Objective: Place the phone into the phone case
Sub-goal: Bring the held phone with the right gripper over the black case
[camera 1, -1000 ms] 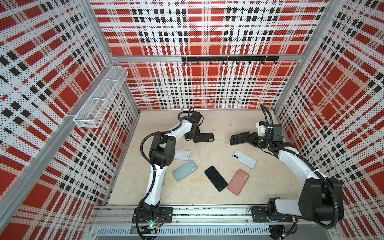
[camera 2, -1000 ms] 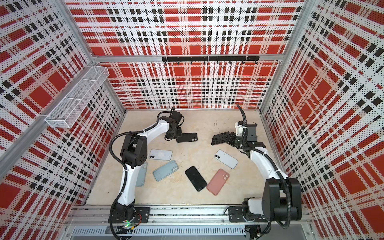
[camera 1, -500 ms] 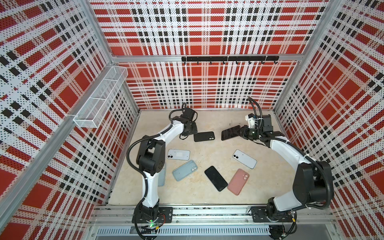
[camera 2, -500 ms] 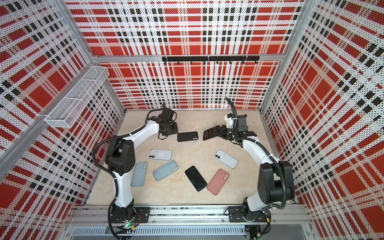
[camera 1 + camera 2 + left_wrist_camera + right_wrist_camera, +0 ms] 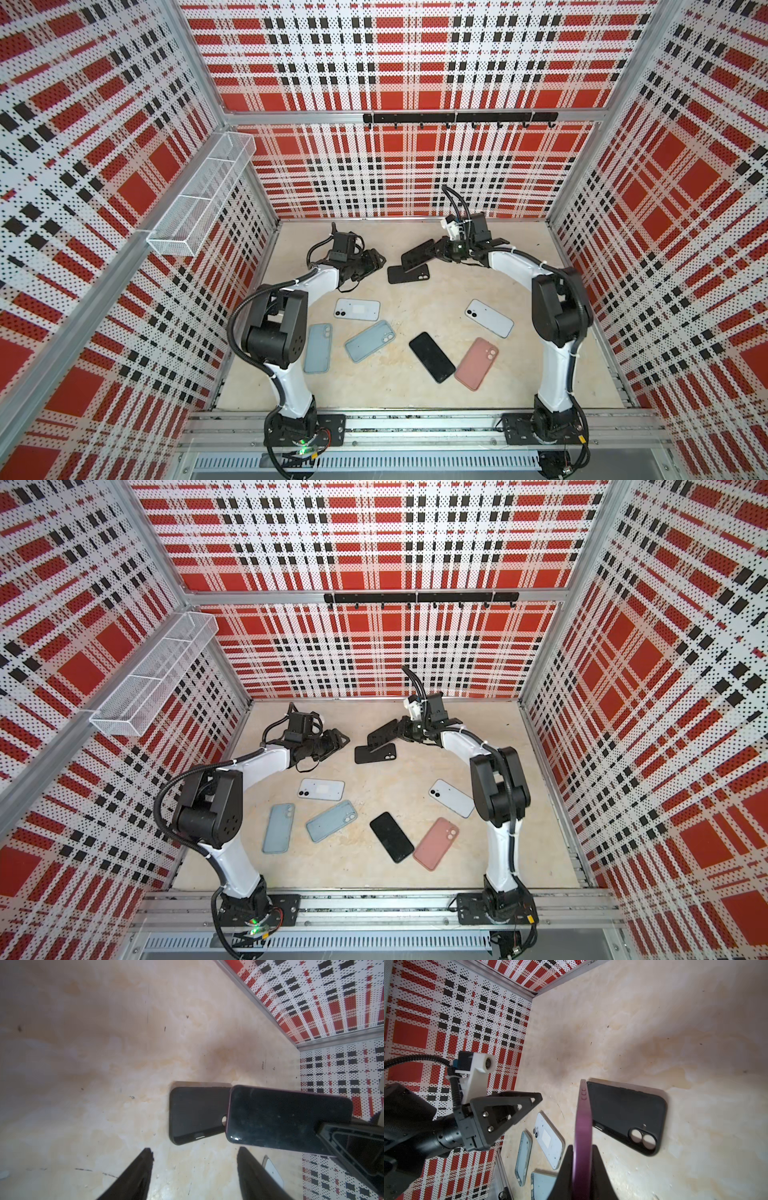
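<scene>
The phone (image 5: 286, 1118), dark-screened with a purple rim, sits clamped in my right gripper (image 5: 582, 1148). My two fingers there press on its flat faces near one end, so my right wrist view looks straight along its thin edge. It is off the table (image 5: 415, 399) and tilted, at the back of the workspace in both top views (image 5: 419, 249) (image 5: 386, 729).

Its free end hangs just over the black phone case (image 5: 197, 1113) (image 5: 627, 1113), which lies flat on the table beneath it, with its two camera holes at the end away from my left arm. In my left wrist view the phone covers that end of the case. I cannot tell whether the two touch.

My left gripper (image 5: 194, 1150) is near the case's other end, just short of it. Its fingers are spread wide with only bare table between them, holding nothing.

Nearer my bases, the rest lies flat and well apart from my fingers: a left white phone (image 5: 357, 309), a right white phone (image 5: 489, 318), a pale blue case (image 5: 318, 348), a second pale blue case (image 5: 370, 340), a black phone (image 5: 432, 357), and just beside it a pink case (image 5: 476, 363).
</scene>
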Controlling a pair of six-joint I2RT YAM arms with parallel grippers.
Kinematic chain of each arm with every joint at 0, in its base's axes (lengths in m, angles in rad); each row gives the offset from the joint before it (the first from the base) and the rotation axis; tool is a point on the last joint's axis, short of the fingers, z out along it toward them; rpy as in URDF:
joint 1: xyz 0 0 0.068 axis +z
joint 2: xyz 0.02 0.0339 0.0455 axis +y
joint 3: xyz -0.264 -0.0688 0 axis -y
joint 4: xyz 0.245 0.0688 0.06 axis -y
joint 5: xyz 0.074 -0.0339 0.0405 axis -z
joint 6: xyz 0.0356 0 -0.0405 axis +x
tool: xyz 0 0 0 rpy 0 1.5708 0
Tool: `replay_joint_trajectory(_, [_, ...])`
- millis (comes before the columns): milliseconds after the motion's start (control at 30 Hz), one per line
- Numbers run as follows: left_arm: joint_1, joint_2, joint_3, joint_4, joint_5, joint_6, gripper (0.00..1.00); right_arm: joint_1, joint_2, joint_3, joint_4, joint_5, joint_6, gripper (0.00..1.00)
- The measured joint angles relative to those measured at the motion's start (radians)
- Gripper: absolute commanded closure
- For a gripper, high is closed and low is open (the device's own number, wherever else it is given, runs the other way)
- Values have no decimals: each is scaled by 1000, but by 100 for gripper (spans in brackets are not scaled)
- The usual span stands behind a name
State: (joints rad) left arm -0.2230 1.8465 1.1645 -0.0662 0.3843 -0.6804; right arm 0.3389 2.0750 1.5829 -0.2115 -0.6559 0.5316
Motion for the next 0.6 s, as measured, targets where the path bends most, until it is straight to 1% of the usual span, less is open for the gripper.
replay_joint_trajectory(167, [0,44,-12,51,-7,-27,33,20,108,87,3,-24,24,100])
replay_joint_trajectory(300, [-2,85,-5,75,-18,-42,33,29,167,104,7,-35,47,100])
replay_joint_trajectory(467, [-13,175,40,85,-18,-60,33,30,184,104,29,-63,82,100])
replay_joint_trajectory(600, [-31,211,75,104,-14,-75,33,30,186,103,30,-69,99,100])
